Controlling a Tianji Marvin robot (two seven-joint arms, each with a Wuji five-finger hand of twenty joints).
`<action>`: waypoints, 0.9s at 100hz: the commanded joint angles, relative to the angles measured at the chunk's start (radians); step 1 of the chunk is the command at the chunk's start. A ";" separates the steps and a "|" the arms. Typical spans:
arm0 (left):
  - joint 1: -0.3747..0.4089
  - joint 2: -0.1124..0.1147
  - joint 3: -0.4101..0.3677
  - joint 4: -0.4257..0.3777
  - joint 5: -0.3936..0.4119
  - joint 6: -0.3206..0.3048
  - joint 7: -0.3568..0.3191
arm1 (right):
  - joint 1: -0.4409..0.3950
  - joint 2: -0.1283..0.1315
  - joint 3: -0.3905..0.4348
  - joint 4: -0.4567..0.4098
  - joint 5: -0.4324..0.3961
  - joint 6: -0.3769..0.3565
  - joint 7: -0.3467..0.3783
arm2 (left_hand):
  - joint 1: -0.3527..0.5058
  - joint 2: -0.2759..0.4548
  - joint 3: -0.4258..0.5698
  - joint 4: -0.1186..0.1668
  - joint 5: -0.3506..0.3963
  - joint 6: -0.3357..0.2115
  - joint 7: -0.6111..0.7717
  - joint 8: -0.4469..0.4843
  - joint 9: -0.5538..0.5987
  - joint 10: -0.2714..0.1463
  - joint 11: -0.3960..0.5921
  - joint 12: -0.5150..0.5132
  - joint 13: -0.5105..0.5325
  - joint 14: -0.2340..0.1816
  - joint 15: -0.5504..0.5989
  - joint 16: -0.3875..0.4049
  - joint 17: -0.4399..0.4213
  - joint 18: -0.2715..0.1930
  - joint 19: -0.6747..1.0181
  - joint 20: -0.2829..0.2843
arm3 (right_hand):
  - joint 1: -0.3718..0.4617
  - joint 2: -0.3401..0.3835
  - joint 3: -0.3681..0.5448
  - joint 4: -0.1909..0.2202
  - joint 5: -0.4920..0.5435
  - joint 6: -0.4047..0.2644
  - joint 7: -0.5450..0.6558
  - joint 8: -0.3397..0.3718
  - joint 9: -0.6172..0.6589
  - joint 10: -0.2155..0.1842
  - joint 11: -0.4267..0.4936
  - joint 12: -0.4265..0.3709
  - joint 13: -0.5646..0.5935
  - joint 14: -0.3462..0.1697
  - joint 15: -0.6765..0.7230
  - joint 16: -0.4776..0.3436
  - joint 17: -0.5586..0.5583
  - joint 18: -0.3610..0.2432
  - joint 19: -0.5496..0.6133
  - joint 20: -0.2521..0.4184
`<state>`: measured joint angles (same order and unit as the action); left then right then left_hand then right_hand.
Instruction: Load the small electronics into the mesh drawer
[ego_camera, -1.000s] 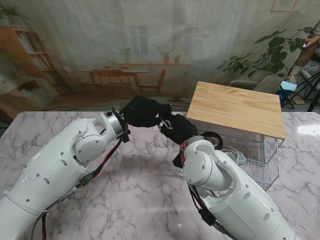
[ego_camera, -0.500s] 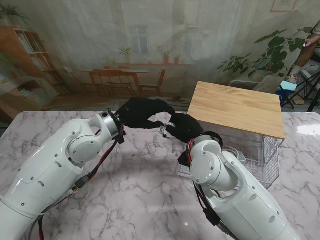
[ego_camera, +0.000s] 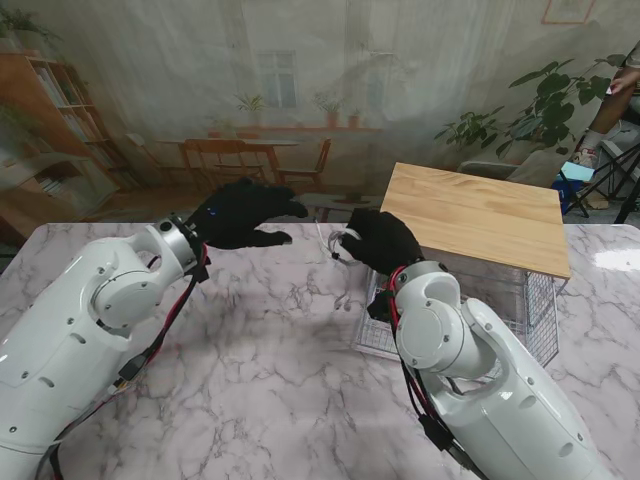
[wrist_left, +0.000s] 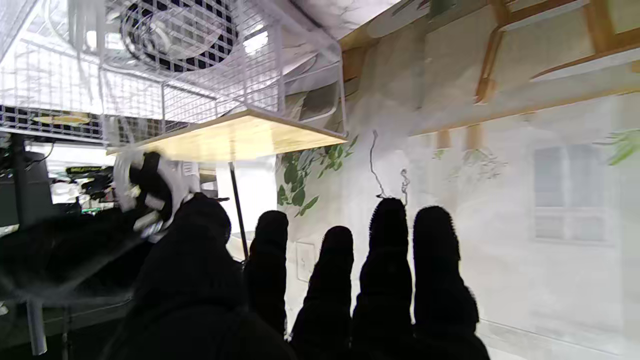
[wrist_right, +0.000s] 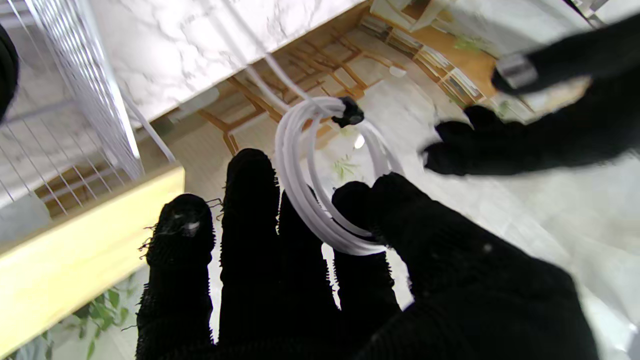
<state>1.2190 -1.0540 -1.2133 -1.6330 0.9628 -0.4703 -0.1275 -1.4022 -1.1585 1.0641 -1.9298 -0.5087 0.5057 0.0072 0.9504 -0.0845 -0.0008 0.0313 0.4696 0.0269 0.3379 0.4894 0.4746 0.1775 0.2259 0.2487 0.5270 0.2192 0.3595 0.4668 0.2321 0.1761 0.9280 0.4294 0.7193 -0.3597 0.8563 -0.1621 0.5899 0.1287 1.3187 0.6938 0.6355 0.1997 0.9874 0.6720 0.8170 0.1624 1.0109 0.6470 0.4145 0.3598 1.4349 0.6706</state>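
My right hand (ego_camera: 378, 240) in its black glove is shut on a coiled white cable (wrist_right: 305, 170), pinched between thumb and fingers and bound by a black tie; a loose end (ego_camera: 322, 240) sticks out toward the left. It hovers above the table just left of the mesh drawer unit (ego_camera: 520, 300) with its wooden top (ego_camera: 475, 215). My left hand (ego_camera: 240, 213) floats open farther left, fingers spread and holding nothing. The left wrist view shows its fingers (wrist_left: 385, 260) extended with the mesh drawer (wrist_left: 165, 65) beyond them.
The pulled-out mesh drawer (ego_camera: 385, 335) lies low beside my right forearm (ego_camera: 450, 340). White marble table (ego_camera: 250, 380) spreads in front of me. A printed backdrop wall stands behind the table; a person and tripod gear are at the far right.
The two hands, together a second ago, have parted. My left hand let go and drew back to the left, open. My right hand kept the cable coil and lifted slightly.
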 joint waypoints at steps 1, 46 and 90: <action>0.015 0.014 -0.010 0.019 0.008 0.014 0.013 | -0.010 0.011 0.021 -0.037 -0.004 -0.011 0.002 | -0.006 0.022 0.002 -0.001 0.028 0.004 -0.016 0.065 0.009 -0.006 -0.030 0.004 -0.016 0.002 -0.037 -0.016 -0.019 0.026 -0.029 0.016 | 0.033 -0.001 0.074 -0.004 0.045 -0.055 0.056 0.026 0.006 -0.016 0.040 0.009 0.025 -0.008 0.086 0.006 0.003 -0.007 0.034 -0.011; 0.087 0.016 -0.069 0.068 0.057 0.064 0.071 | -0.235 0.044 0.246 -0.181 -0.180 -0.136 0.034 | 0.005 0.004 0.011 -0.003 0.076 0.018 0.020 0.131 0.008 0.009 -0.028 0.022 -0.015 0.015 -0.024 0.005 -0.032 0.051 -0.022 0.029 | 0.036 0.005 0.056 0.004 0.041 -0.062 0.049 0.033 0.003 -0.017 0.034 0.010 0.020 -0.008 0.076 0.002 0.007 -0.010 0.033 -0.021; 0.139 0.016 -0.080 0.082 0.085 0.090 0.115 | -0.385 0.051 0.325 -0.124 -0.285 -0.124 0.015 | 0.008 0.005 0.013 -0.005 0.082 0.021 0.026 0.134 0.017 0.002 -0.028 0.032 -0.019 0.020 -0.022 0.013 -0.041 0.057 -0.023 0.037 | 0.031 0.012 0.038 0.009 0.035 -0.079 0.027 0.028 -0.008 -0.023 0.016 0.011 -0.008 0.002 0.057 0.001 -0.027 -0.012 0.009 -0.034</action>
<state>1.3564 -1.0408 -1.2964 -1.5619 1.0528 -0.3780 0.0004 -1.7820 -1.1124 1.3884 -2.1009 -0.7881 0.3544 0.0123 0.9504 -0.0845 -0.0004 0.0312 0.5425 0.0312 0.3531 0.6124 0.4750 0.1801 0.2120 0.2666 0.5270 0.2224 0.3509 0.4687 0.2101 0.2026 0.9197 0.4446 0.7191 -0.3597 0.8562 -0.1621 0.5900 0.1288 1.3179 0.6937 0.6355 0.1897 0.9874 0.6727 0.8170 0.1624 1.0095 0.6469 0.4026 0.3598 1.4364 0.6464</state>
